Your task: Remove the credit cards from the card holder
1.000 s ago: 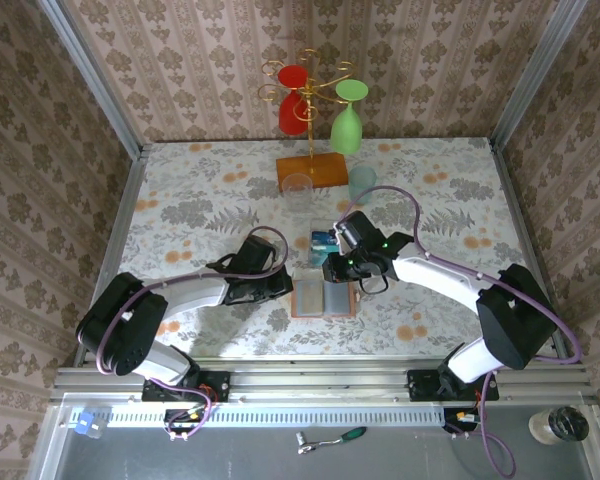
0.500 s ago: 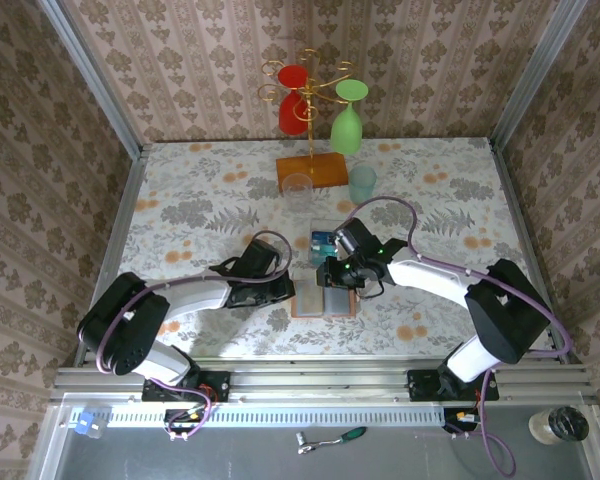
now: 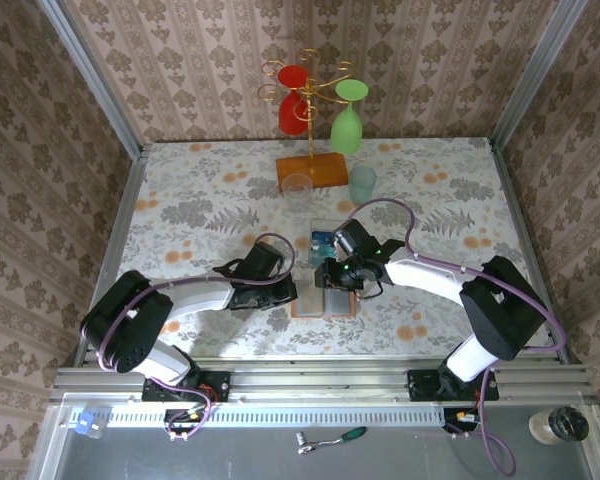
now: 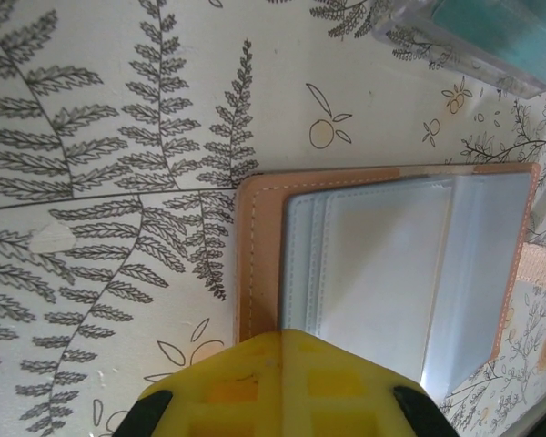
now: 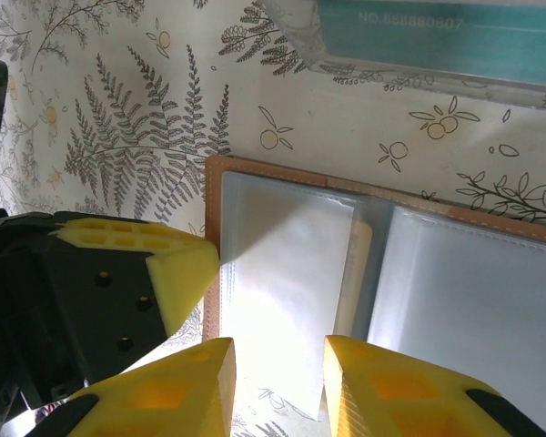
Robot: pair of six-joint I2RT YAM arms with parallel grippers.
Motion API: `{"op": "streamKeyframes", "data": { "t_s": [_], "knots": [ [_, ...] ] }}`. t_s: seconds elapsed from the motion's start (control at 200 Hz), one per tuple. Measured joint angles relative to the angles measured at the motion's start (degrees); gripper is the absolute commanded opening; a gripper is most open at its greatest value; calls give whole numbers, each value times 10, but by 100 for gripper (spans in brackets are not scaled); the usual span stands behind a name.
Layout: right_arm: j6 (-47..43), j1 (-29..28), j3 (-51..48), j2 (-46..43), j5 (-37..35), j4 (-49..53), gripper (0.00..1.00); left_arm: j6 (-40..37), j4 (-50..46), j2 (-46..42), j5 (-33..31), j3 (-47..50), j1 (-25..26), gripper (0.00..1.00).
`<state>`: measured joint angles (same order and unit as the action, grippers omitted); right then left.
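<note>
The left gripper [image 3: 283, 291] has its jaws together, and the yellow tip rests on the outer border of the card holder [image 3: 325, 298], which lies open on the flowered counter [image 3: 190, 200] between the two arms. Just above one of its blue-grey pockets hangs the right gripper [image 5: 278, 382] – jaws a little apart. A tan card [image 5: 358, 273] looks out near the fold – beyond the holder, teal credit cards [image 5: 437, 36] lie in a clear box [image 5: 291, 25]
</note>
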<state>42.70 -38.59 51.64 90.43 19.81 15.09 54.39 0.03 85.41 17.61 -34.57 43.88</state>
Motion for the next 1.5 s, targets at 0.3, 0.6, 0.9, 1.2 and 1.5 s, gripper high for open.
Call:
{"op": "streamKeyframes", "data": {
  "t_s": [0.3,0.6,0.9,1.2,1.5],
  "knots": [
    [0,-2,0,7,2,-2,32,0,-9,0,-15,0,14,0],
    [9,-3,0,24,6,-6,35,0,-16,0,-29,0,15,0],
    [25,-7,0,54,32,-39,35,-2,-36,-1,-45,-8,10,0],
    [44,-19,0,74,48,-64,35,-2,-35,-1,-44,-7,10,0],
    [55,-20,0,85,47,-68,35,-2,-35,-1,-44,-7,8,0]
  ]
}}
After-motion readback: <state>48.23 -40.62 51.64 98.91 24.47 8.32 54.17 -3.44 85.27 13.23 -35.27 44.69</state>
